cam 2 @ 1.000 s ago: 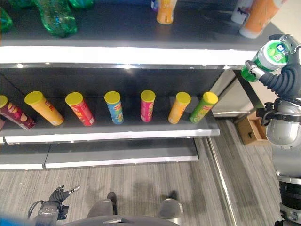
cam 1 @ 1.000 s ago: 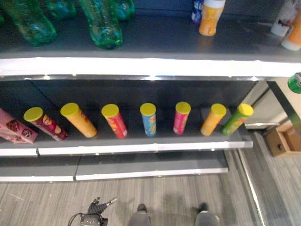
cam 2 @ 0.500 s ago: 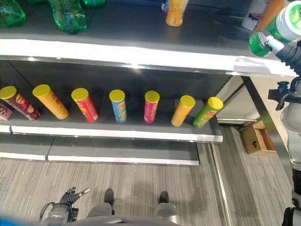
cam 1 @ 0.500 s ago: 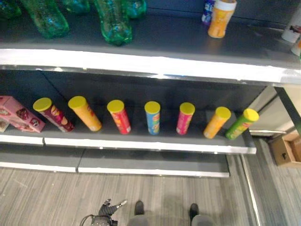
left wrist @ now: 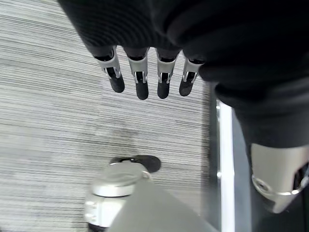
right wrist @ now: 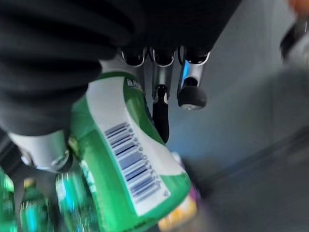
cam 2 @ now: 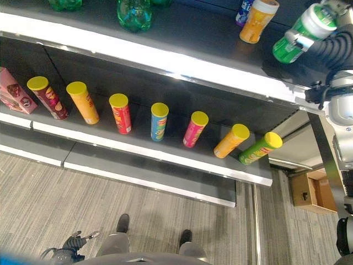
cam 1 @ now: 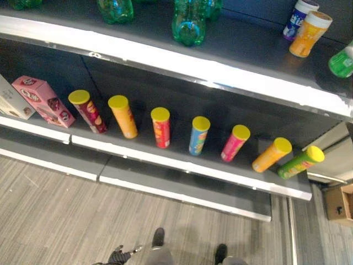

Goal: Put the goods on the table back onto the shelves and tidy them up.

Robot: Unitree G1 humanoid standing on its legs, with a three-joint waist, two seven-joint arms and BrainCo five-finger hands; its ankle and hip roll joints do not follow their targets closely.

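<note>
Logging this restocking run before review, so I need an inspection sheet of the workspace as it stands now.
Surface: upper shelf and lower shelf, both dark.
Job's things: green canister held over the upper shelf's right end.
Clutter: seven yellow-lidded tubes in a row, pink box, green bottles, orange canister.
Hands: right hand curled round the canister; left hand hangs low, fingers straight.
Cables: black cable looped beside the left wrist.
Surroundings: striped floor, cardboard box.

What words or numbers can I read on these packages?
On the green plastic bottle in the right hand: a barcode on its white label, print beside it too blurred to read.
On the yellow-lidded snack tubes and pink cardboard box: print too small to read.
</note>
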